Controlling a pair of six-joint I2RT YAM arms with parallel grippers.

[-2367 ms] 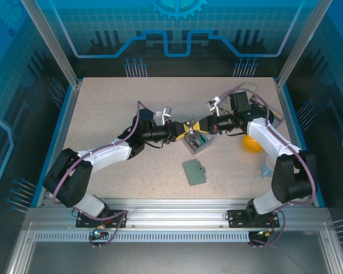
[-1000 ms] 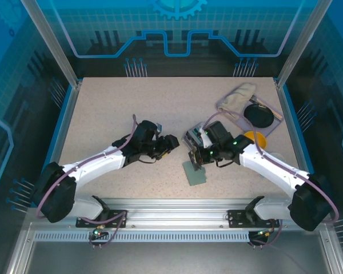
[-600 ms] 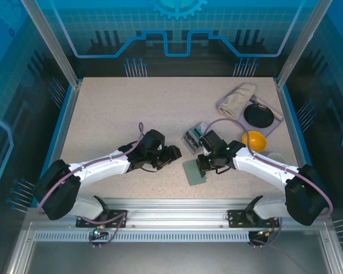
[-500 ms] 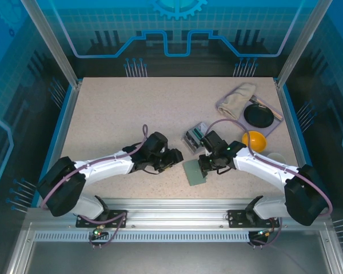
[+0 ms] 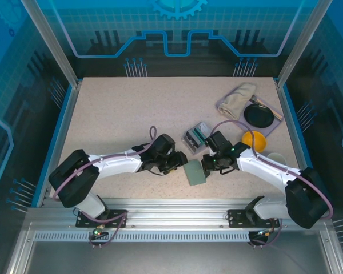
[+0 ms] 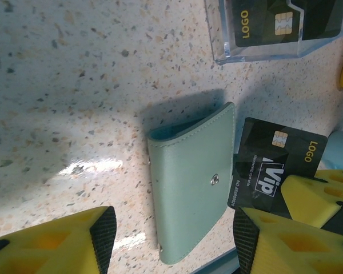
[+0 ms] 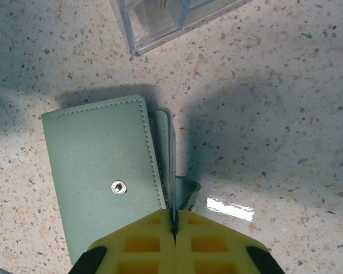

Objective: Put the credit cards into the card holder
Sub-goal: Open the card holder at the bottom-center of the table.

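Though lying nearest the bases, card holder [image 5: 194, 172]: folded over but gaping on the table [image 5: 114, 108], snap up, long axis roughly twelve to six overhead.
Left gripper [image 5: 180, 163]: at holder's nine o'clock, just beside, jaws half spread, empty; arm stretched low from eight o'clock.
Right gripper [image 7: 173, 227]: at holder's three o'clock, pinched flat on a dark credit card [image 6: 274, 165]; arm reaching low from four o'clock, wrist tipped down.
Key relation: card's long edge runs parallel to holder's long axis, against its three o'clock open side; whether already between layers, cannot tell.
Next move, likely: easing card toward nine o'clock, left gripper well placed for bracing.
Clear box [image 5: 195, 136]: at holder's twelve o'clock, more cards inside.
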